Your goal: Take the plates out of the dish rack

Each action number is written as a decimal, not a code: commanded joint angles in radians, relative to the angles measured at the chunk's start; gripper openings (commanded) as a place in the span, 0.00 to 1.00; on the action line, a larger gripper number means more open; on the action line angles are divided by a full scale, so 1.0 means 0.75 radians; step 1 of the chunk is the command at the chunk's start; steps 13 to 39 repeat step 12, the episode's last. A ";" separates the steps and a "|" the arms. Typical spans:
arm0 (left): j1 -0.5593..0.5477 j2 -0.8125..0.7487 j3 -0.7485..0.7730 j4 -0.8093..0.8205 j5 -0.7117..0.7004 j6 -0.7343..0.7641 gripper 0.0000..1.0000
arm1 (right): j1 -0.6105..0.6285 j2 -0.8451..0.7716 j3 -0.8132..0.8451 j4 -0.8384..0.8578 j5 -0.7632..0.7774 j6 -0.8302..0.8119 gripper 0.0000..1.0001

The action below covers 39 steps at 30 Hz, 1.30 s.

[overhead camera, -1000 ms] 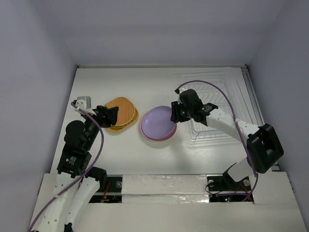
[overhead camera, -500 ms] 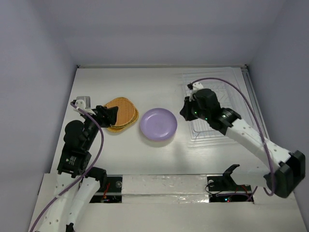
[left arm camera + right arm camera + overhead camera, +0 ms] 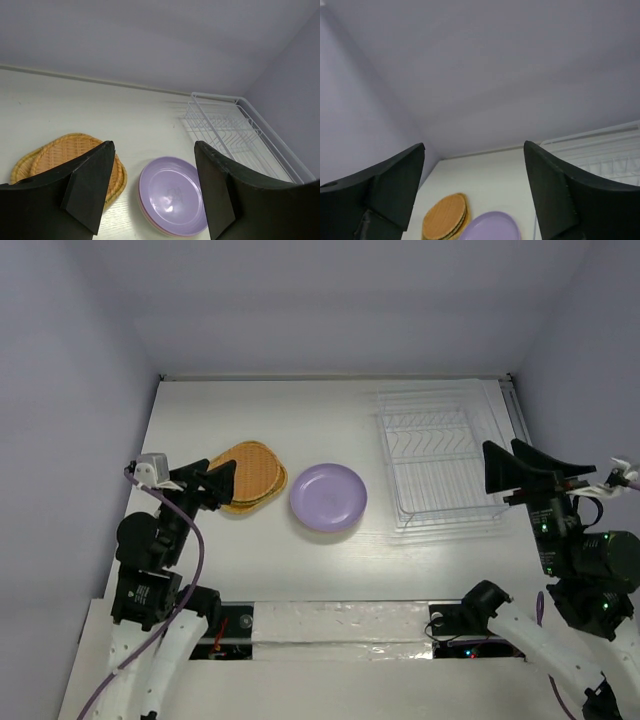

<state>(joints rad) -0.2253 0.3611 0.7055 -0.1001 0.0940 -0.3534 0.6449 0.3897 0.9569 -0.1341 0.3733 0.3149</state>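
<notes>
The right claw (image 3: 473, 150), spread and unloaded like the left claw (image 3: 154, 146), had been drawn back from the purple plate (image 3: 328, 496) laid on the surface (image 3: 250, 410) beside the tan plates (image 3: 250, 475), and, the dish rack (image 3: 440, 460) being bare, unloading was judged complete.

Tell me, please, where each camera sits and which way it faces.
Top external: above and behind the arms, looking down on the table, dish rack, purple plate and tan-orange plates; both arms show.
Left wrist: on the left arm, low at the table's left, facing across the plates to the rack; its open jaws frame the view.
Right wrist: on the raised right arm, facing left and up at the walls; open jaws show.
Shared: both wrist views hold the purple plate and tan-orange plates.
</notes>
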 commanded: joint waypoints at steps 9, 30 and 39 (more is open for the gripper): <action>0.014 -0.076 0.006 0.093 -0.093 -0.009 0.61 | 0.011 0.014 -0.188 -0.009 0.229 0.075 0.88; 0.014 -0.064 0.008 0.095 -0.093 -0.024 0.68 | 0.011 0.022 -0.204 -0.022 0.216 0.091 0.88; 0.014 -0.064 0.008 0.095 -0.093 -0.024 0.68 | 0.011 0.022 -0.204 -0.022 0.216 0.091 0.88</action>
